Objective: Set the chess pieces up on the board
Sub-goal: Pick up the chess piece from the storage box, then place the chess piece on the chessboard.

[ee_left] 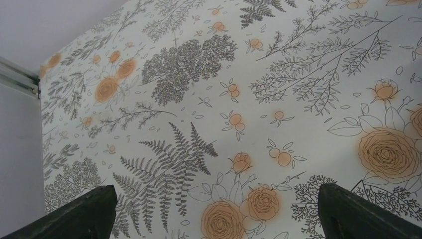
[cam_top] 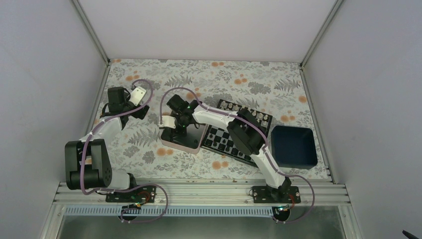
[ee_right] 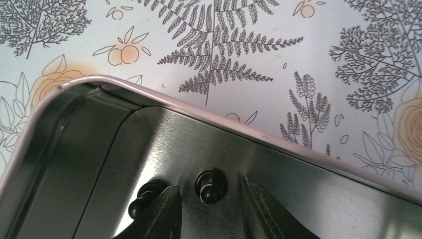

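The checkered board (cam_top: 217, 137) lies at centre right, partly under my right arm. Tiny pale figures (cam_top: 233, 105) stand along its far edge. My right gripper (cam_top: 180, 127) reaches down into the silver tin (cam_top: 192, 146). In the right wrist view it (ee_right: 211, 191) is open, its fingers either side of one small black chess piece (ee_right: 210, 185) standing on the tin's floor without touching it. A second black piece (ee_right: 143, 197) is just outside the left finger. My left gripper (ee_left: 215, 189) is open and empty over the floral cloth at the far left (cam_top: 141, 94).
A dark blue tray (cam_top: 294, 146) stands right of the board. The tin's rim (ee_right: 199, 113) and wall curve close around the right gripper. Grey walls enclose the floral table on three sides.
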`<action>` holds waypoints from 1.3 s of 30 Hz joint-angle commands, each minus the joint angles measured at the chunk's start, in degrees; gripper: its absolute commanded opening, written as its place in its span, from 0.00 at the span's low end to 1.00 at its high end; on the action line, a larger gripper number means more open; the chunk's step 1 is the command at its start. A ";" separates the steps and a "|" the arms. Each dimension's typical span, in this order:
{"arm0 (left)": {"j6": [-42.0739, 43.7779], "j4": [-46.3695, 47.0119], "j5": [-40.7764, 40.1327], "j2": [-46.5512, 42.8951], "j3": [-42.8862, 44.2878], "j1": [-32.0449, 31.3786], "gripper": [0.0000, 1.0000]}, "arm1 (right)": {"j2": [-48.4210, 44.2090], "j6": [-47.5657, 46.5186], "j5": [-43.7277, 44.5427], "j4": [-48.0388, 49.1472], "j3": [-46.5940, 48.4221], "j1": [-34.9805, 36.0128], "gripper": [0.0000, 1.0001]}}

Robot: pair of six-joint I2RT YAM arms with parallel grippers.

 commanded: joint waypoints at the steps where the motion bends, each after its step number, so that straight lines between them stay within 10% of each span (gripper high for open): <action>1: 0.09 1.52 1.43 -1.04 -0.60 0.41 1.00 | 0.87 0.20 -2.02 1.07 1.71 1.00 0.29; 22: 0.21 1.40 1.52 -1.22 -0.59 0.59 1.00 | -9.45 -0.37 2.50 1.52 -5.14 0.47 0.04; 39: 0.14 2.13 -0.65 -0.23 -0.12 0.68 1.00 | -46.21 -0.15 7.66 -0.63 -36.37 -17.99 0.04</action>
